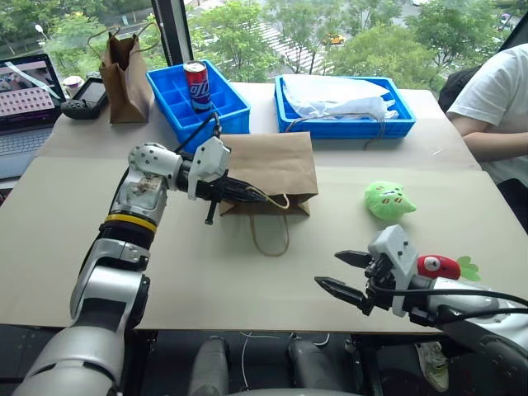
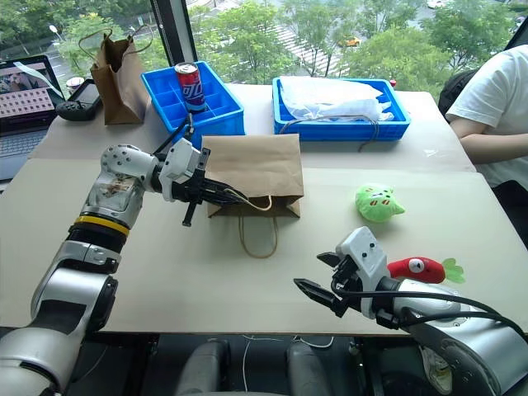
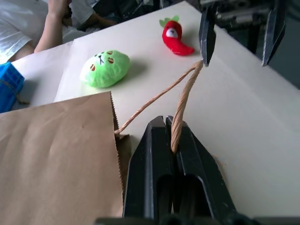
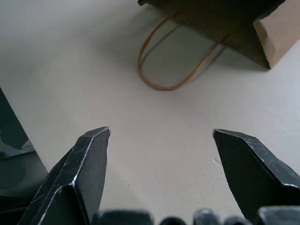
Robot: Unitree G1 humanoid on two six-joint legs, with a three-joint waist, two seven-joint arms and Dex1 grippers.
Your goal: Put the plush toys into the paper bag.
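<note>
The wide light-brown paper bag (image 1: pixel 276 165) lies flat on the table's middle, mouth toward me. My left gripper (image 1: pixel 257 197) is shut on one of its cord handles (image 3: pixel 182 105); the cord runs pinched between the two black fingers (image 3: pixel 150 150). The other handle loop (image 4: pixel 161 85) lies flat on the table. The green plush toy (image 1: pixel 388 200) rests to the right of the bag. The red plush toy (image 1: pixel 439 266) with green leaves lies nearer the front edge, just behind my right gripper (image 1: pixel 330 270). That gripper hovers open over the table with nothing between its fingers.
A narrower dark brown bag (image 1: pixel 125 74) stands at the back left beside a laptop (image 1: pixel 25 99). A blue compartment tray (image 1: pixel 227 103) holds a red can (image 1: pixel 197 85). A second blue tray (image 1: pixel 346 124) holds white material. A person (image 1: pixel 499 99) sits at the right.
</note>
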